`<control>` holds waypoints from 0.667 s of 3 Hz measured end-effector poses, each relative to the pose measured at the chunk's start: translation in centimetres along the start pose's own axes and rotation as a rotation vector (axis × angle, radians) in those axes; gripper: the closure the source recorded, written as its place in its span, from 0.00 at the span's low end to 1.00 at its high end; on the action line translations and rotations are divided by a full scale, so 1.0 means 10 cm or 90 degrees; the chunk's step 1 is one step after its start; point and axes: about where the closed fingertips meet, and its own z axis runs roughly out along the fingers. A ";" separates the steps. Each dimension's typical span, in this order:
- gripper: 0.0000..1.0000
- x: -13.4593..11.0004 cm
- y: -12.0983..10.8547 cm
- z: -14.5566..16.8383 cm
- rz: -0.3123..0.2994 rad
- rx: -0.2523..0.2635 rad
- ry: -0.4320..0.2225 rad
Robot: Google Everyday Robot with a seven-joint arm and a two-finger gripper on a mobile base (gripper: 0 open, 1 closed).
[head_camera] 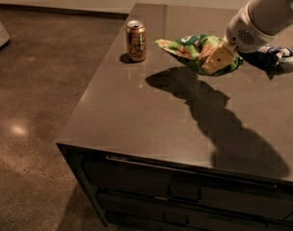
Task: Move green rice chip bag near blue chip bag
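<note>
The gripper (218,60), clamped on the green rice chip bag (190,50), holds it above the counter (151,114) just left of the blue chip bag (275,57), so only the setting down seems left.

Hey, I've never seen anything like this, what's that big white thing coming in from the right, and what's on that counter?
That white tube is a robot arm. Its gripper, a two-finger clamp, is shut on the green rice chip bag, holding it just above the dark counter; see the shadow beneath. One camera looks down from in front. A drink can stands upright at the picture's left. The blue chip bag lies at the picture's right, partly behind the arm.
</note>
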 end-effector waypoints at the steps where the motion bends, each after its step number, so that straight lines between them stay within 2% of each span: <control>1: 1.00 0.02 -0.41 -0.11 0.025 0.050 0.003; 2: 1.00 0.03 -0.64 -0.14 0.034 0.079 0.012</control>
